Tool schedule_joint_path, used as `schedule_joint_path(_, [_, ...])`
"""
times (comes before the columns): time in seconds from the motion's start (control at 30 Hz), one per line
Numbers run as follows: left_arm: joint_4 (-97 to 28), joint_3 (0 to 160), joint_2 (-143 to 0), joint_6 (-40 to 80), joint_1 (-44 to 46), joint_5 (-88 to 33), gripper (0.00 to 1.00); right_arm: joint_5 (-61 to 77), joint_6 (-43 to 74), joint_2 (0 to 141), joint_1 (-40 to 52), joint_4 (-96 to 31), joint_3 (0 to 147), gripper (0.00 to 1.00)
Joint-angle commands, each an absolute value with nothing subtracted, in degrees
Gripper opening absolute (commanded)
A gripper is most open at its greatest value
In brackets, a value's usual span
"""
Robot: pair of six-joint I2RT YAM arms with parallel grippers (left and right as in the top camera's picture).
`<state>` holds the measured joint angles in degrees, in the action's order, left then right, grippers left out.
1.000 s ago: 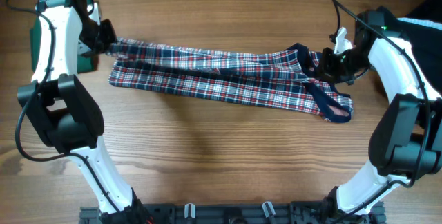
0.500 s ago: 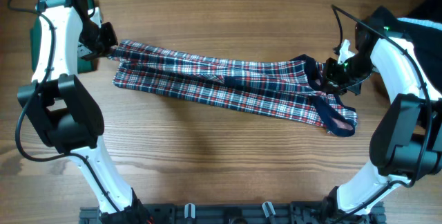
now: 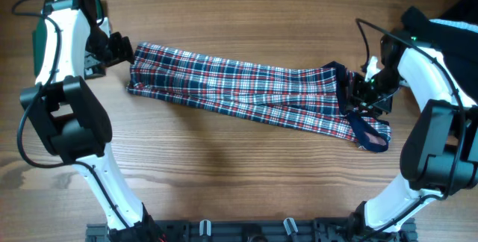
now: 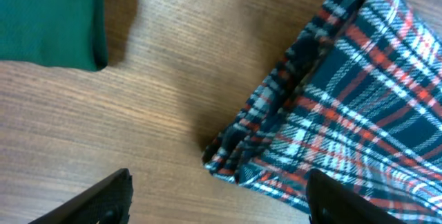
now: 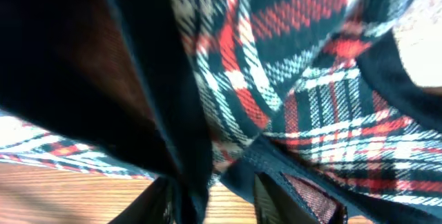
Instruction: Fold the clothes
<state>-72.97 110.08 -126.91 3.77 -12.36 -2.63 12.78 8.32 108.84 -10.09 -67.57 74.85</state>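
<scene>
plaid dress flat, end beside left hand

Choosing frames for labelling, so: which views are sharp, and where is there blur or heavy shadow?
Overhead: evenly lit and sharp, plaid dress crisp. Left wrist: weave fairly sharp, soft shadow beside its folded edge. Right wrist: dress fills the frame, plaid blurred, upper left lost in dark.

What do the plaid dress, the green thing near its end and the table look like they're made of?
The plaid dress looks like thin woven fabric, probably cotton, matte; it creases and bunches softly at its edge. The green garment looks like smooth, matte cloth, perhaps a knit, though no weave shows. The table looks like wood or wood-look laminate, with visible grain lines and a slight sheen.
</scene>
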Motion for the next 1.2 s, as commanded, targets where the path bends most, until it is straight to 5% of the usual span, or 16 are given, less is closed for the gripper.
schedule_joint_path(0.0, [-73.6, 109.6, -127.9, 3.9, -12.6, -1.8, 0.76, 11.1, 8.5, 107.5, -10.5, -66.8, 72.6, 0.44])
schedule_joint_path(0.13, [-73.4, 109.6, -127.9, 3.8, -12.6, -1.8, 0.53, 11.2, 8.7, 107.4, -10.5, -66.2, 72.2, 0.48])
schedule_joint_path(0.37, [-70.7, 109.6, -127.9, 3.9, -12.6, -2.0, 0.31, 11.6, 9.0, 104.9, -10.5, -66.1, 76.0, 0.49])
schedule_joint_path(0.5, [-70.0, 109.6, -127.8, 3.9, -12.6, -3.4, 0.04, 11.7, 9.0, 101.6, -10.5, -65.4, 76.4, 0.53])
schedule_joint_path(0.93, [-67.8, 113.7, -126.8, -4.2, -9.9, -18.4, 0.05, 23.0, 3.5, 98.0, -6.4, -58.2, 76.4, 0.59])
schedule_joint_path(1.17, [-65.0, 113.6, -127.1, -12.6, -2.6, -19.0, 0.54, 18.6, 7.6, 98.1, 1.8, -54.0, 76.4, 0.65])
